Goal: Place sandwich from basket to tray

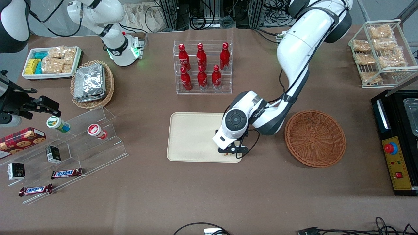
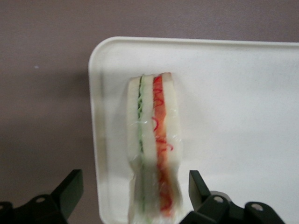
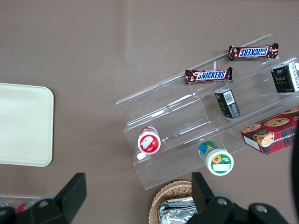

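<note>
Front view: a brown surface (image 1: 209,195) holds a cream rectangular tray (image 1: 192,137) near the middle. The working arm bends down over the tray's corner that lies nearest the camera and toward the working arm's end, and its gripper (image 1: 231,152) sits low over that corner. Only a sliver of the sandwich (image 1: 227,153) peeks out beneath the gripper. Beside the tray, toward the working arm's end, stands a round reddish-brown wicker basket (image 1: 315,138) with nothing visible inside it. Farther from the camera than the tray is a clear rack of red bottles (image 1: 202,67). Toward the parked arm's end are a tan wicker basket of foil packets (image 1: 91,83) and a clear stepped display (image 1: 81,143) carrying chocolate bars and small cups.

Left wrist view: the sandwich (image 2: 154,144) lies on the tray (image 2: 233,93), close to a rounded corner, its edge showing white bread with one green and one red filling stripe. The two dark fingers (image 2: 70,189) stand spread wide, one on each side of the sandwich, neither touching it.

Right wrist view: the stepped display (image 3: 205,135) with two Snickers bars (image 3: 208,75), a cookie box (image 3: 273,133) and part of the tray (image 3: 23,126) appear.
</note>
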